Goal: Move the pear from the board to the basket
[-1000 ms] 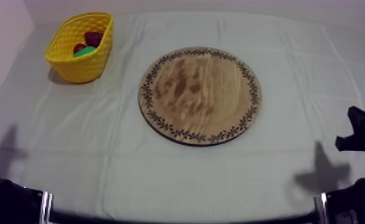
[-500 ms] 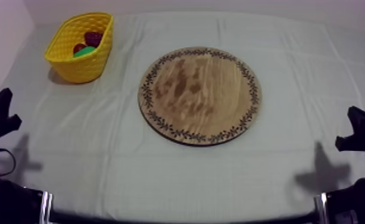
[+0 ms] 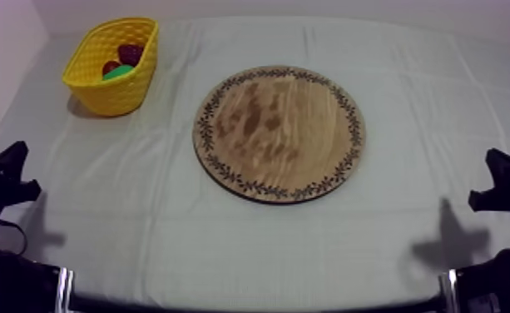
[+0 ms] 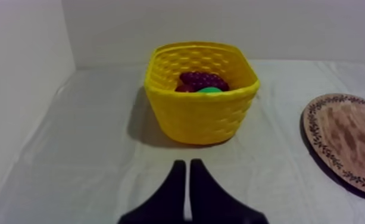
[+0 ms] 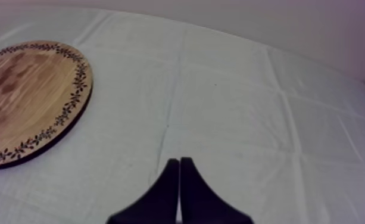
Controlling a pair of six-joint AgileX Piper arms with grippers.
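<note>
The pear (image 3: 118, 72) sits in the basket (image 3: 121, 96) at far left, straight ahead of the nearer left claw (image 4: 184, 164), pressed together empty like the right claw (image 5: 178, 161), the board (image 3: 279, 133) bare.

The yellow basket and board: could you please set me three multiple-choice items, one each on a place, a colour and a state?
1. Where is the pear? A on the wooden board; B in the yellow basket; C in the left gripper.
2. What colour is the pear? A green; B brown; C white.
3. How is the left gripper? A open; B shut on the pear; C shut on nothing.
Answers: 1 B, it lies inside the basket; the board is bare. 2 A, green shows beside the dark grapes. 3 C, its fingers lie together as a narrow wedge.
</note>
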